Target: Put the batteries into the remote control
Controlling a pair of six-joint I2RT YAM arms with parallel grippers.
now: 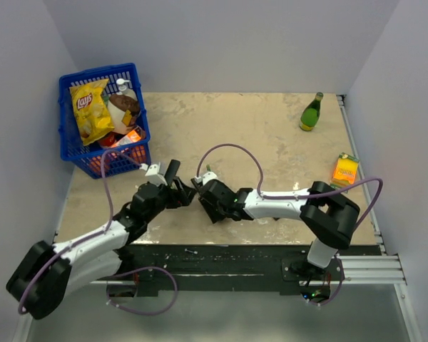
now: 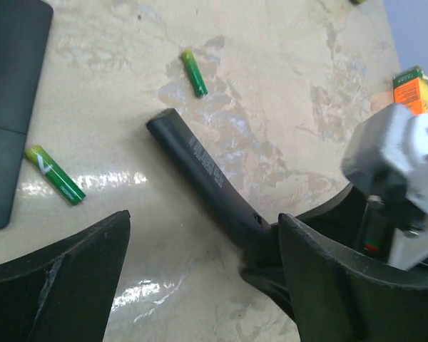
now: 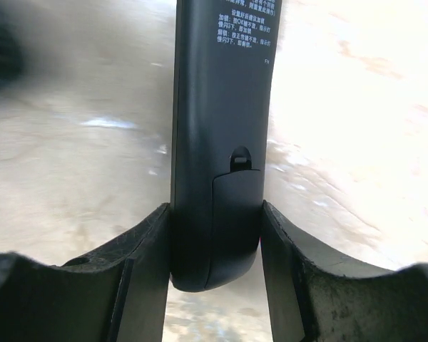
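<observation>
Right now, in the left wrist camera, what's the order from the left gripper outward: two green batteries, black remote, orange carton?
1. remote control, centre, right beside the left gripper.
2. left battery, lower left.
3. upper battery, top middle.
4. orange carton, far right edge.

The slim black remote control shows its printed back, cover on. One green battery lies flat near its free tip, another battery farther aside.
</observation>
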